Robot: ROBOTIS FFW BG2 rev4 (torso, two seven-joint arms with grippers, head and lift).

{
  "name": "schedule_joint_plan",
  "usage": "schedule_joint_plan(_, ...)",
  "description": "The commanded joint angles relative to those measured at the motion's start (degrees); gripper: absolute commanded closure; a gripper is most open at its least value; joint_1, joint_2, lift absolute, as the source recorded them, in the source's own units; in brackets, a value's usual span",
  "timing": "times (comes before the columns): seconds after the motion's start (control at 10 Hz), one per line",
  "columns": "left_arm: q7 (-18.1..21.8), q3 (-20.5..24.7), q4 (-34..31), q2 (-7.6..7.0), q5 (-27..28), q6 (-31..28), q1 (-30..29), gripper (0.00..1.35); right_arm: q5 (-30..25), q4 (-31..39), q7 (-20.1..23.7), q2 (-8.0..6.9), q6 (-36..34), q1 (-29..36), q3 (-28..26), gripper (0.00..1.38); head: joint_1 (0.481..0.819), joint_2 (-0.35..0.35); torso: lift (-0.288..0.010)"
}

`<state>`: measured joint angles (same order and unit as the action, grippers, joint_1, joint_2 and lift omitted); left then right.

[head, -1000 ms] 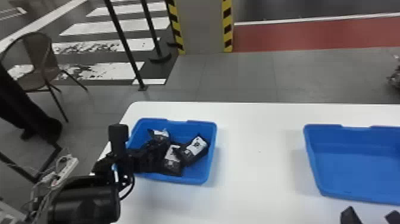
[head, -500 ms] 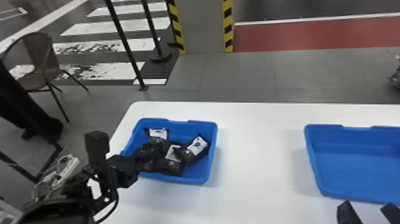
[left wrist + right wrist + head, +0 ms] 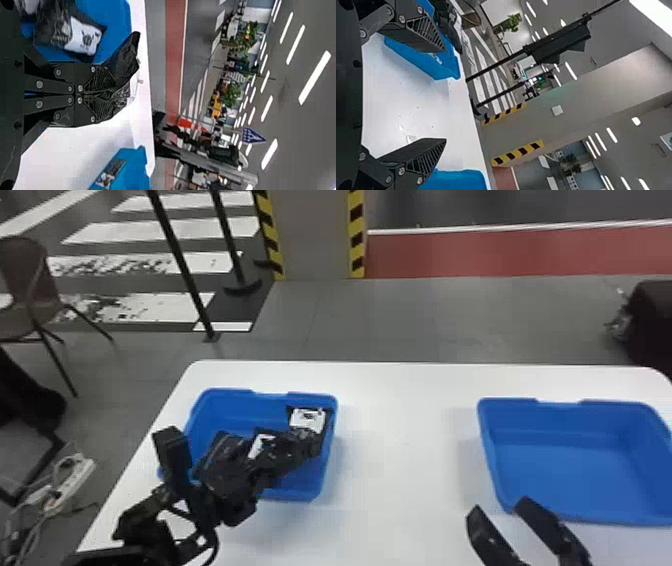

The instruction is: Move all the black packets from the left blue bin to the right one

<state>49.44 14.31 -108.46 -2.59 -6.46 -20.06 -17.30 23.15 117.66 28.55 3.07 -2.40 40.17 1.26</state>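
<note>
From where I stood, the left gripper (image 3: 310,444) was at the left bin (image 3: 227,410), its arm reaching in from the near left over the white table (image 3: 400,470). Its two fingers were drawn close together, pinching a black packet (image 3: 307,419) with a white label. I could not tell how high that packet was, or whether it touched the bin's wall. Seen from the left wrist, it stuck out past the fingertips, a crumpled black side showing.

Another packet (image 3: 261,444), also white-labelled, lay in the left bin, partly hidden behind the gripper. How many dark shapes around it were packets, I could not make out.

The right gripper (image 3: 500,510) hung by the near left corner of the right bin (image 3: 560,470), with its fingers spread well apart and only air between them. The two bins stood well apart on the table.

Behind the table were a pillar (image 3: 315,235) edged in yellow and black stripes and two black posts (image 3: 180,255). A brown chair (image 3: 25,285) stood off to the far left, and a power strip (image 3: 75,477) lay nearer, left of the table
</note>
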Motion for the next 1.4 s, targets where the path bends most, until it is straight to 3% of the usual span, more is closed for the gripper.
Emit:
schedule_joint_plan(0.0,1.4,-3.3,3.9,-0.57,-1.6,0.8,2.0,1.2,0.8,-3.0,1.8,0.0,-3.8,-5.4,0.2,0.24,0.695,0.127,-0.11)
schedule_joint_plan(0.2,4.3,-7.3,8.4,-0.83,-4.0,1.5,5.3,1.2,1.5,-6.9,4.9,0.0,-10.3,-13.2,0.3,0.24,0.695,0.08,-0.11)
schedule_joint_plan(0.6,7.1,-13.4,11.4,-0.48,-5.3,-0.5,9.1,1.2,2.3,-19.7,7.7,0.0,-13.3,-27.1,0.8,0.24,0.695,0.011,-0.11)
schedule_joint_plan(0.8,7.8,-14.9,11.6,-0.48,-5.6,-1.7,9.4,1.2,3.3,-21.4,7.7,0.88,-13.6,-29.6,0.7,0.24,0.695,-0.016,-0.11)
schedule_joint_plan(1.3,8.6,-17.4,13.5,-0.83,-5.7,-2.6,11.5,1.2,4.9,-21.8,8.4,0.88,-18.8,-31.9,0.9,0.31,0.695,-0.054,-0.11)
